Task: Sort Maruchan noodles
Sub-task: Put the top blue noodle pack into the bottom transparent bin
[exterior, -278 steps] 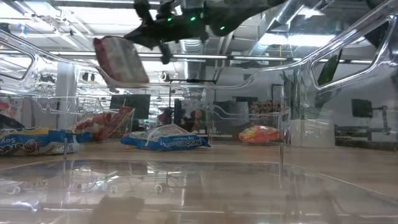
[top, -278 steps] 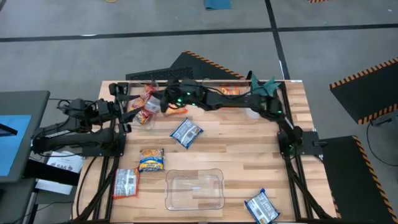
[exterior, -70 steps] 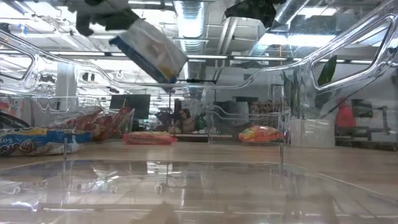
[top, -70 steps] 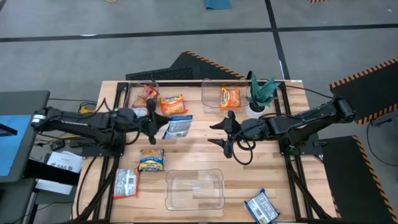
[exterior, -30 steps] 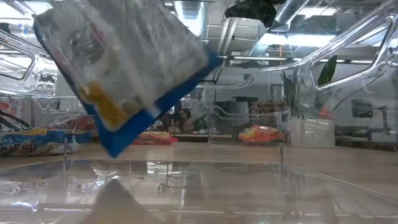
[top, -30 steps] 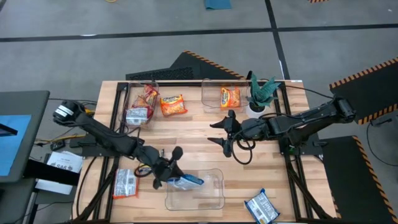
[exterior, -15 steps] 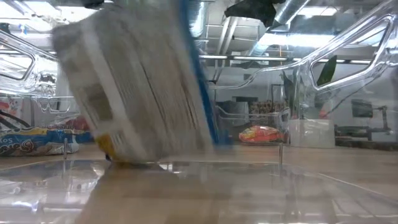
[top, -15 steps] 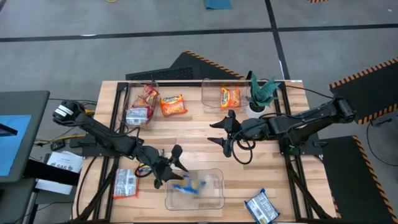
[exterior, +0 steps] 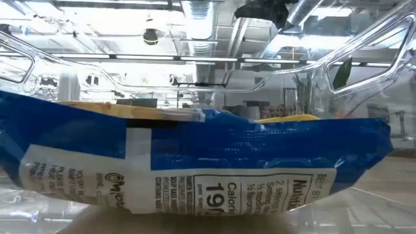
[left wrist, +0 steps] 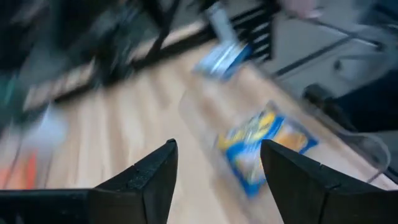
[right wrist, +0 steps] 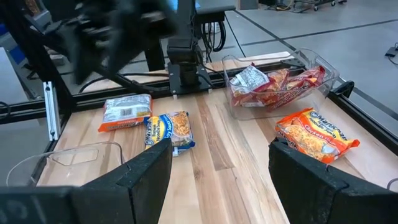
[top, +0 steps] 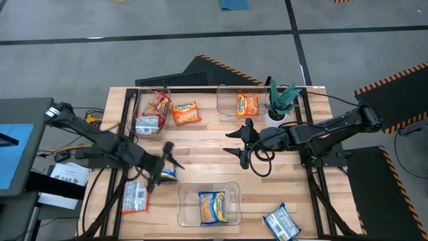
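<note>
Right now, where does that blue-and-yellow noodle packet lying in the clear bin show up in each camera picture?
High view: the blue-and-yellow packet lies flat in the clear bin at the table's near edge.
Low view: it fills most of the picture, seen edge-on.
Left wrist view: it lies beyond the open left gripper, blurred.
Right wrist view: not in it; only the bin's empty corner shows.
Shared landmark: the clear bin.

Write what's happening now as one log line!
left gripper: open, over table beside bin | blue-and-yellow packet: flat in front clear bin | right gripper: open, waiting mid-table
</note>
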Robot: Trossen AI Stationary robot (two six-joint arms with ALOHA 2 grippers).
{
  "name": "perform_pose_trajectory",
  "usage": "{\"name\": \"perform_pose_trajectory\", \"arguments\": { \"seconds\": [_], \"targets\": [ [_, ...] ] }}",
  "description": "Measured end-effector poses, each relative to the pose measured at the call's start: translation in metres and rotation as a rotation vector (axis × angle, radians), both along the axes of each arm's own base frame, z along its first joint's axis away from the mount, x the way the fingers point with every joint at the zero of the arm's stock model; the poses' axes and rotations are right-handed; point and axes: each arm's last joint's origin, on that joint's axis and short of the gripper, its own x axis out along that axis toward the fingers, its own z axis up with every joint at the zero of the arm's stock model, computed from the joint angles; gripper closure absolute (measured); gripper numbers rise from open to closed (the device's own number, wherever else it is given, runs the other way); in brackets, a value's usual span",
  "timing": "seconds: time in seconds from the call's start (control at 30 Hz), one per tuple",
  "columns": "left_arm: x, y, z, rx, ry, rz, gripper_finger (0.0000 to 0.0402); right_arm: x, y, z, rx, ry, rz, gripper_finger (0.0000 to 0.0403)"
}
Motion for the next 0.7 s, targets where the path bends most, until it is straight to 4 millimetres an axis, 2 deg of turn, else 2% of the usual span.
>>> {"name": "perform_pose_trajectory", "arguments": {
  "seconds": [0.13,0.27,0.43,0.5,0.6,0.7],
  "targets": [
    [-0.024,0.014,-0.011,-0.093,0.225,0.178,0.0184,0.0,0.0,0.0,-0.001,0.003,-0.001,0.0117],
    [-0.034,0.009,-0.044,-0.153,0.382,0.203,0.0184,0.0,-0.001,-0.001,-0.002,0.006,-0.005,0.0117],
    [-0.039,-0.016,-0.095,-0.178,0.387,0.127,0.0184,0.0,-0.001,-0.001,-0.002,0.007,-0.004,0.0117],
    [-0.044,-0.024,-0.111,-0.134,0.359,0.144,0.0184,0.0,-0.001,-0.001,-0.003,0.007,-0.004,0.0117],
    [-0.049,-0.031,-0.128,0.0,0.339,0.205,0.0184,0.0,-0.003,-0.001,-0.005,0.008,-0.009,0.0117],
    [-0.047,-0.037,-0.138,0.059,0.345,0.222,0.0184,0.0,-0.003,-0.001,-0.004,0.008,-0.011,0.0117]
  ]
}}
